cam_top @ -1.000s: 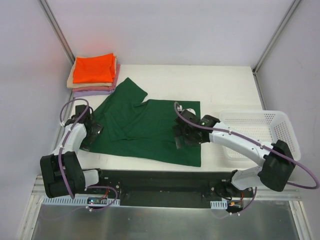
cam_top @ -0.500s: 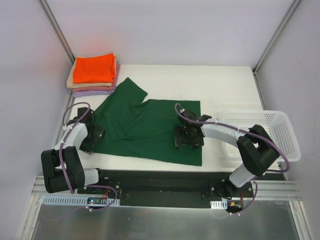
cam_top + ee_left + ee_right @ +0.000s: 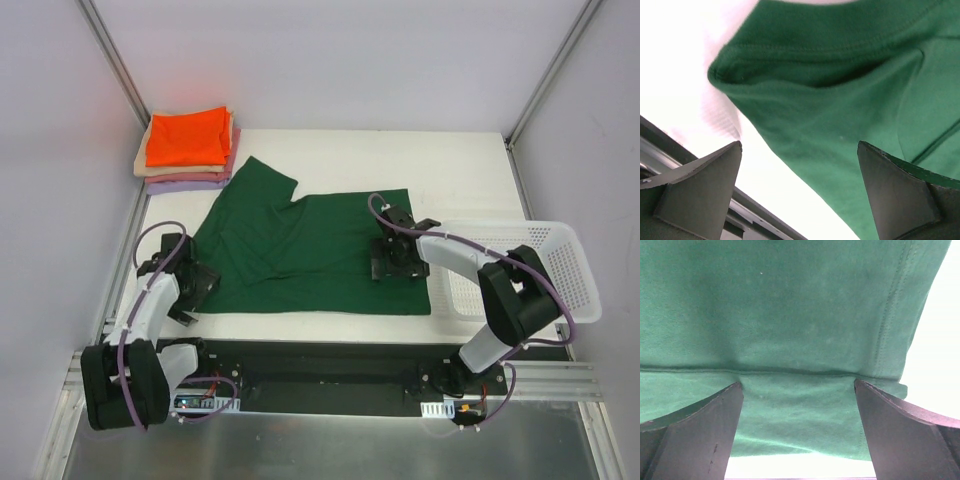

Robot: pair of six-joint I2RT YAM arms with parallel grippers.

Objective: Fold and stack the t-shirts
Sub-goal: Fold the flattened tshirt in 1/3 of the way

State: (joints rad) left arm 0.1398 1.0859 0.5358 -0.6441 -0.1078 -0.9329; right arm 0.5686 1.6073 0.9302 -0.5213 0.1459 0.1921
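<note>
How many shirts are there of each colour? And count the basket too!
green shirt: 1
orange shirt: 1
beige shirt: 1
pink shirt: 1
lavender shirt: 1
white basket: 1
Total: 6 things, 5 of them shirts.

You face a flat white tabletop (image 3: 460,170) enclosed by plain pale grey walls (image 3: 330,60), with slanted aluminium corner struts (image 3: 117,60) on either side (the light is even and soft). A brushed steel sheet (image 3: 330,450) lies along the near edge.
</note>
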